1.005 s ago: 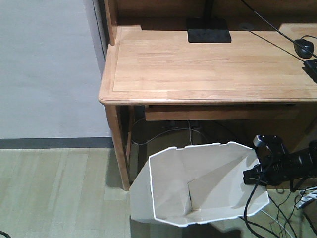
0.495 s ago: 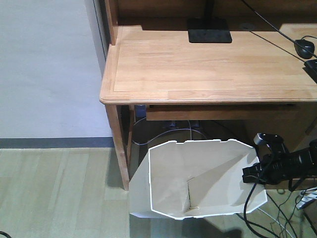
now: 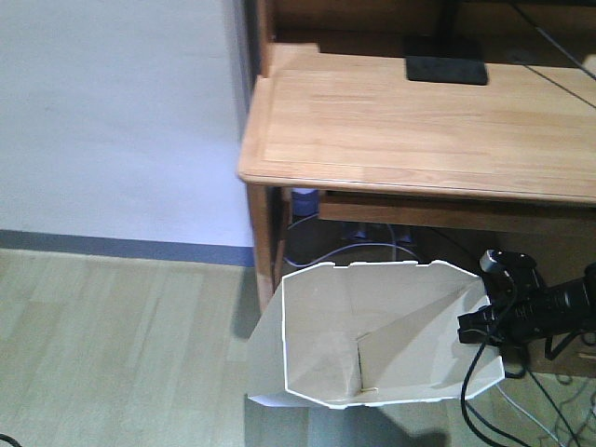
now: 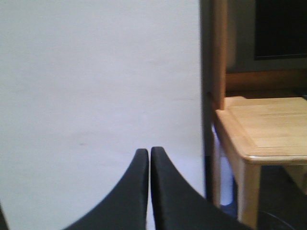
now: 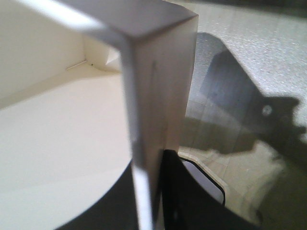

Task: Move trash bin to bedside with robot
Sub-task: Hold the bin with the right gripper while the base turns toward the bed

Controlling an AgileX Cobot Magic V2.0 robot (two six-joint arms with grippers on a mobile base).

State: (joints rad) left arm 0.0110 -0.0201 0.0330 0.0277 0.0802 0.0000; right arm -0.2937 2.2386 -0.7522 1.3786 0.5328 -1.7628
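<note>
Gripping claw (right): the right claw (image 3: 481, 328) (image 5: 149, 191) is pinched on the right-hand rim of the trash bin (image 3: 317, 326) (image 5: 158, 72); the wrist view shows one black finger (image 5: 192, 201) outside the white wall and the other inside, with the thin wall between them
Trash bin: white outside, cream inside, cut-corner rim; it sits low at the near edge of the front view, just before the bench's front left leg (image 3: 264, 242), mouth open upward and nothing visible inside; whether its base rests on the floor cannot be told
Robot arm: the black right arm (image 3: 559, 312) enters from the right edge, with black cables (image 3: 484, 410) looping below it
Left claw: the left claw (image 4: 149, 160) has its two black fingers pressed together with nothing between them, pointed at the pale wall
Floor: light wood-look planks (image 3: 112, 345)
Bench: light wooden bench (image 3: 419, 121) (image 4: 268, 124) behind the bin; a flat black base (image 3: 445, 70) at its back; cables (image 3: 372, 247) underneath
Wall: pale wall (image 3: 112, 112) left of the bench, with a dark skirting strip (image 3: 121, 247) along its foot
</note>
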